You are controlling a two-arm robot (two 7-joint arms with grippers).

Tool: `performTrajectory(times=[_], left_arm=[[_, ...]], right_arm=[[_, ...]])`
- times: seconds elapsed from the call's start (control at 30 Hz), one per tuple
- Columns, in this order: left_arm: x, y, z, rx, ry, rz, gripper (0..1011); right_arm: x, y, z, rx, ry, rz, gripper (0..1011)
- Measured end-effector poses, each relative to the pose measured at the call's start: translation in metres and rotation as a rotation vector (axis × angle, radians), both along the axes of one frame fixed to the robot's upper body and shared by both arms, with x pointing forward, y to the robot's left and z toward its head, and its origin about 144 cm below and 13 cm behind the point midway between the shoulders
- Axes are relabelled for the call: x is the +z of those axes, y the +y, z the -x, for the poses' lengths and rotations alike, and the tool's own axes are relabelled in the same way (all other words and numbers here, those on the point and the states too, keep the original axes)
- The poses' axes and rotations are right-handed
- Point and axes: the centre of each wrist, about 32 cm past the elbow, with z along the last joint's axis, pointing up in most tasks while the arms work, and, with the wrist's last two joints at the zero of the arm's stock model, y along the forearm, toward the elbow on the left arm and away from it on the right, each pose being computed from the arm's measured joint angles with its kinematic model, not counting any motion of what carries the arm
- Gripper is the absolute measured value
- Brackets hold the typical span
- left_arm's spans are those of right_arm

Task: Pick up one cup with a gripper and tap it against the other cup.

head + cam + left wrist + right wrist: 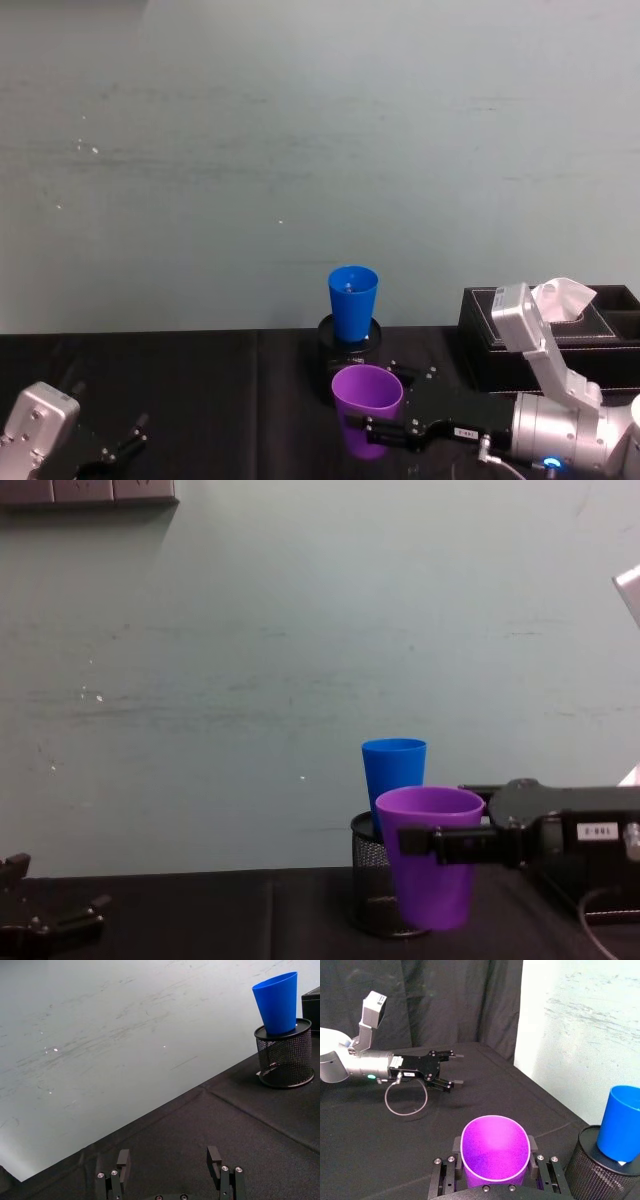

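Left gripper point(168, 1153): well left of the mesh holder point(285, 1055), idle, fingers spread. Purple cup point(367, 395): just in front of the holder, clamped by the right gripper point(495, 1145), apparently off the table. Pickup judged done. Blue cup point(352, 300): standing on the holder. No contact seen, tap outstanding.

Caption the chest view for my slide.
Right gripper holds the purple cup in front of the blue cup set on the mesh holder.

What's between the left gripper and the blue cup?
Bare black tablecloth from left gripper to the mesh holder under the blue cup, per left wrist view.
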Motion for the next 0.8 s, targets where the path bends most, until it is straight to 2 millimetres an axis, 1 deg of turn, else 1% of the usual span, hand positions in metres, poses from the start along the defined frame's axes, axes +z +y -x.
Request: performTrajectory(times=[0.23,0.6,0.8], left_arm=[[0.0,0.0,0.0,0.0,0.0,0.0,1000],[0.0,0.0,0.0,0.0,0.0,0.0,1000],[0.0,0.0,0.0,0.0,0.0,0.0,1000]], right_arm=[[0.012,0.0,-0.003,0.009,0.005,0.013,723],[0.014,0.001,-0.004,0.01,0.015,-0.01,723],[0.018,0.001,-0.006,0.015,0.01,-0.01,723]])
